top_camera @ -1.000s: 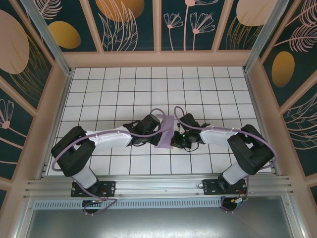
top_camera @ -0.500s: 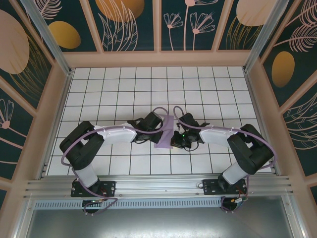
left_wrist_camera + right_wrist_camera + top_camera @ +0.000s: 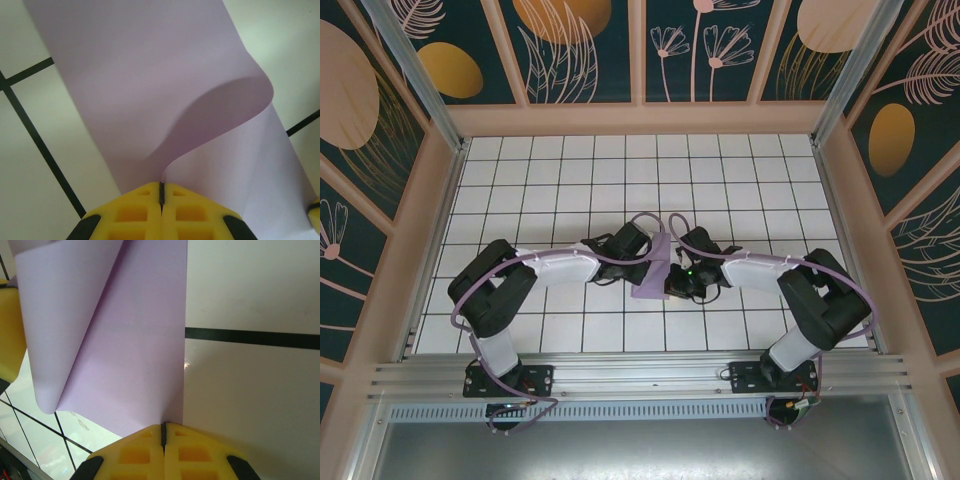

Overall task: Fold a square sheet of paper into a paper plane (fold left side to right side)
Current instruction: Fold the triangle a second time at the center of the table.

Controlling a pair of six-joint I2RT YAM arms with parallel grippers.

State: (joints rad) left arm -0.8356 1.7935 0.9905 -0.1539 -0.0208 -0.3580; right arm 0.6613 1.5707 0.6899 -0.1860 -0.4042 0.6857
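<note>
The left arm (image 3: 555, 270) and the right arm (image 3: 760, 272) look the same. Each has smooth pale lavender-white shells on the long links, bulky rounded black joint housings (image 3: 485, 300), a thin purple cable (image 3: 642, 217) and a flat black base plate (image 3: 510, 380). A small green light (image 3: 691, 270) glows near the right wrist. The left gripper (image 3: 161, 189) and the right gripper (image 3: 164, 429) have yellow moulded fingers (image 3: 132, 212) with square recesses and black corners.

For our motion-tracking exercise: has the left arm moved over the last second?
Yes. Against the grid, the left arm has swung its elbow right, toward the paper; the left tool stays shut on it.
</note>
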